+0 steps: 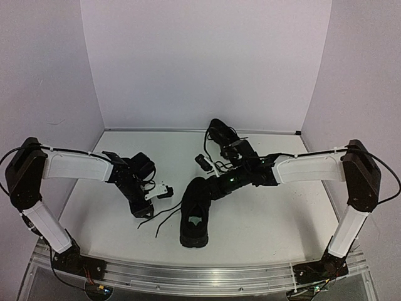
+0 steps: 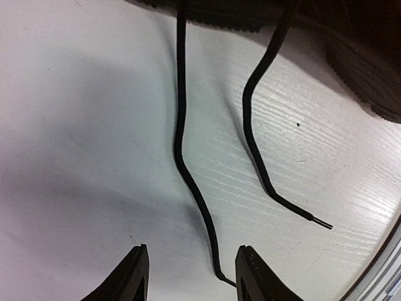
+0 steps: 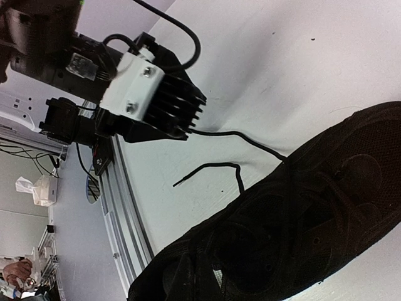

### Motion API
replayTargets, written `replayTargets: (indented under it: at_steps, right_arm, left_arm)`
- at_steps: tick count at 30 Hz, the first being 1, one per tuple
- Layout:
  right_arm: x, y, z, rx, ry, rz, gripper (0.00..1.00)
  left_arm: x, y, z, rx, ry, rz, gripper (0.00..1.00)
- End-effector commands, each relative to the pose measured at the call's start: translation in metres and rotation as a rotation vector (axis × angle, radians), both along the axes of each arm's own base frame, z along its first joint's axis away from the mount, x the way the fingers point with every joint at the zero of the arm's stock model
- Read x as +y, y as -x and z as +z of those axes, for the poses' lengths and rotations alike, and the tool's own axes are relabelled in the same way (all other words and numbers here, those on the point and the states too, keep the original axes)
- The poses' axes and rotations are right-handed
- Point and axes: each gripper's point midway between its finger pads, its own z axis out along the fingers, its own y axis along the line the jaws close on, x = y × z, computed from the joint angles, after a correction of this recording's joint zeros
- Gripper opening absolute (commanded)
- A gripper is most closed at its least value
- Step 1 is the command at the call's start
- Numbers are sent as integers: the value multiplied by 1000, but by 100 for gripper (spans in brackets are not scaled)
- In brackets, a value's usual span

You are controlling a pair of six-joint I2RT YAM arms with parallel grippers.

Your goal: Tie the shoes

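Note:
One black shoe (image 1: 194, 214) lies at the front centre, and its two thin laces trail left across the table. My left gripper (image 1: 145, 212) is low beside the lace ends. In the left wrist view it (image 2: 191, 276) is open, with the tip of one lace (image 2: 182, 150) lying between the fingers, not pinched. The other lace (image 2: 250, 125) ends to the right. My right gripper (image 1: 203, 188) sits against the far end of this shoe (image 3: 301, 226); its fingers do not show. The second shoe (image 1: 222, 135) lies at the back behind the right arm.
The table's metal front rail (image 1: 188, 276) runs close below the shoe and shows in the right wrist view (image 3: 122, 207). The left arm's white wrist block (image 3: 135, 88) shows above the laces. White walls close the back and sides.

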Motion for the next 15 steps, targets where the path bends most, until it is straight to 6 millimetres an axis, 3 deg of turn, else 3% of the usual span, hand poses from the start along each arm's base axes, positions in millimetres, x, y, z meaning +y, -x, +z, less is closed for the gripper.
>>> replayTargets:
  at_steps: [1, 8, 15]
  right_arm:
    - [4, -8, 18, -30, -30, -16, 0]
    - [4, -9, 15, -23, -24, -18, 0]
    - [3, -11, 16, -23, -24, -25, 0]
  left_arm:
    - [-7, -5, -2, 14, -7, -13, 50]
    - [-12, -3, -21, 56, -5, -13, 48]
    - [-11, 1, -35, 85, -10, 15, 28]
